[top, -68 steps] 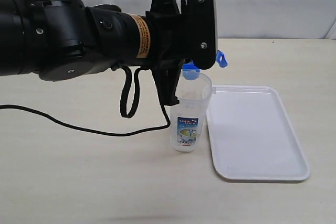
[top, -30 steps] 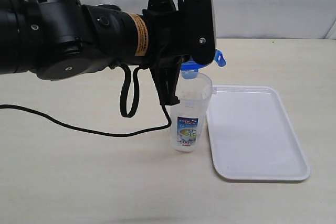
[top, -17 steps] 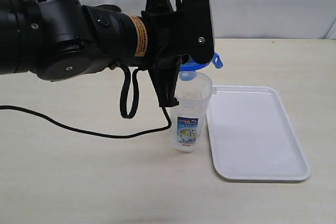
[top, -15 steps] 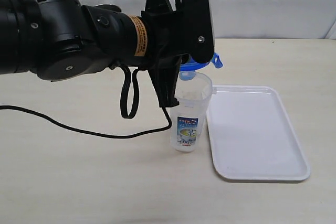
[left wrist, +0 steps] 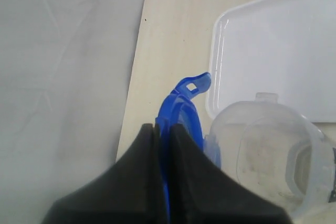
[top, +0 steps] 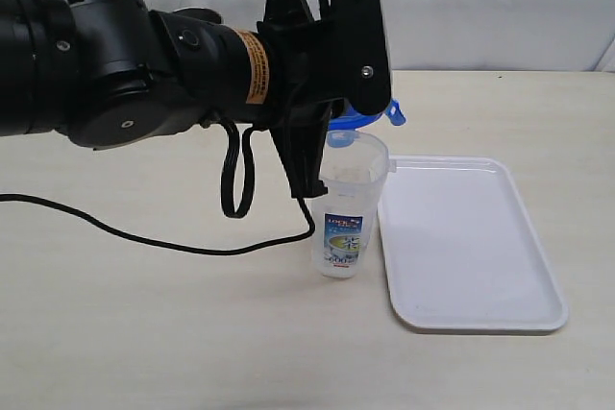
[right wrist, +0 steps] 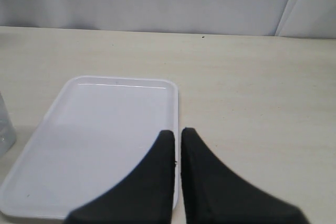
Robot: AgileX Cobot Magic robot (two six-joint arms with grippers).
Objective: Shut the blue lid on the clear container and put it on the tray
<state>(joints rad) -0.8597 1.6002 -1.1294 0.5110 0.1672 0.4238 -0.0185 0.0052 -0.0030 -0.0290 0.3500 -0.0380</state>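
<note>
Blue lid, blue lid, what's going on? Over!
Left gripper shut on round bright-blue plastic lid, tilted over rim of tall clear plastic container, not seated. Right gripper shut, empty, near flat white rectangular tray. Nothing seen blocking.

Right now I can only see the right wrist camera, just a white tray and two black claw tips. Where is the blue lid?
Observer: The left claw is shut on the blue lid, pinching it by its edge.
Operator: Is it on the container yet?
Observer: No. The lid hangs at the open mouth of the clear container, not snapped down.
Operator: Is the container on the tray?
Observer: No, it stands upright on the table, close beside the tray.
</note>
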